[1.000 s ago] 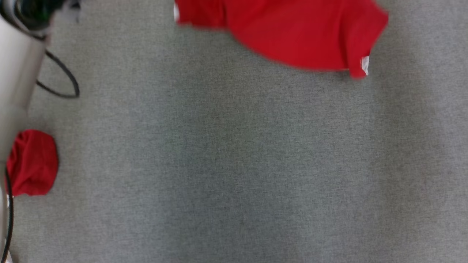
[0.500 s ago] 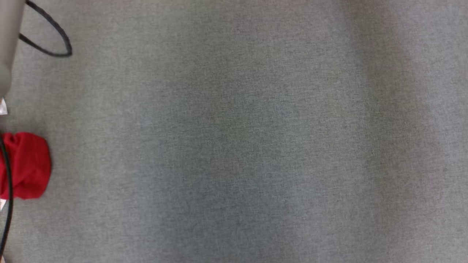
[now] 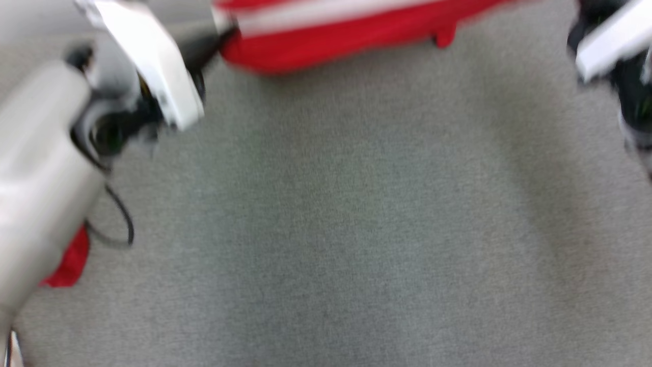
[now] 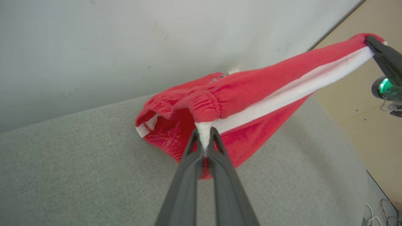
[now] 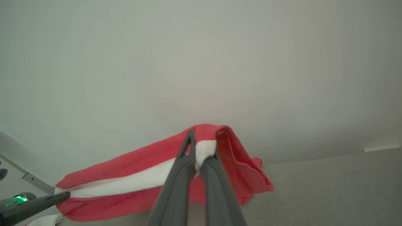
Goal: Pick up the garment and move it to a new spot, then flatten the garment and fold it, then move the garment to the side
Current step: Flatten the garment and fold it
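Gripping the garment (image 4: pixel 251 91) by its white band, left claw (image 4: pixel 204 146) and right claw (image 5: pixel 201 158) stretch it over the desk (image 3: pixel 356 229), near the wall (image 5: pixel 201 62); wide grey room lies in front.

Grey fabric surface (image 3: pixel 356 229) bears a red cloth (image 3: pixel 70 262) at left.

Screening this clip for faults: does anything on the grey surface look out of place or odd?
Nothing spilled or damaged. The red garment hangs stretched between the left pincer and right pincer, both shut on its white stripe. One oddity: a second red cloth lies at the grey surface's far left.
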You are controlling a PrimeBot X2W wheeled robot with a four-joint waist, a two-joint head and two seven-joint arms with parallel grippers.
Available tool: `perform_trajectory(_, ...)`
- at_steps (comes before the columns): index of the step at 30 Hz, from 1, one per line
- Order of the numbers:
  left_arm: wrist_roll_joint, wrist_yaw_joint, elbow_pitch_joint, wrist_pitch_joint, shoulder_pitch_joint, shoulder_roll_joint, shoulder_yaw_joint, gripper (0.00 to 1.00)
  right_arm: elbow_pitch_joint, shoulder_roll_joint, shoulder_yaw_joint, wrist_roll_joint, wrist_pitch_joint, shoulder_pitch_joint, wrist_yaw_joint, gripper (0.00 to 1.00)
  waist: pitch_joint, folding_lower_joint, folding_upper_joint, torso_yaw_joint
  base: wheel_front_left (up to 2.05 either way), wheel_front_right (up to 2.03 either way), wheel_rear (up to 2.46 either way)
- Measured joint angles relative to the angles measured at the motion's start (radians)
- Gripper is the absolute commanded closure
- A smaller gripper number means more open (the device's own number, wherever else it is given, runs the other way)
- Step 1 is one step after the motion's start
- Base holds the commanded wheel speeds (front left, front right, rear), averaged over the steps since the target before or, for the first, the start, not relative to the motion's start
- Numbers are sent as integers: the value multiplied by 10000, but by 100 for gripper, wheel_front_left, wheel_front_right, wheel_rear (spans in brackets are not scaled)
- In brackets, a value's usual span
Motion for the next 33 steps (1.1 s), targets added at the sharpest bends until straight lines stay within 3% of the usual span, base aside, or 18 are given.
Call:
perform_trajectory(11,-1847,0,-2458,1323,2881,1277,-1421,100,-1064,-1870,1411,1279,3181,3820,0,100,-2209,-1,0,1,0,0,0)
perform_trajectory(19,-3152,0,-4293,2514,4997,2144,-2437,100,-2844,-3254,2263,1962,5114,5612,0,100,-3482,-3,0,-178,0,0,0)
perform_trajectory(26,-4002,169,-5921,3373,5749,2840,-2709,100,-4149,-4556,2506,2389,5810,6235,0,100,-3908,-4,0,-156,0,0,0)
perform_trajectory(33,-4993,313,-5841,4040,5427,3035,-2343,100,-4123,-4667,2583,2598,6585,5504,0,100,-3680,-3,0,196,0,0,0)
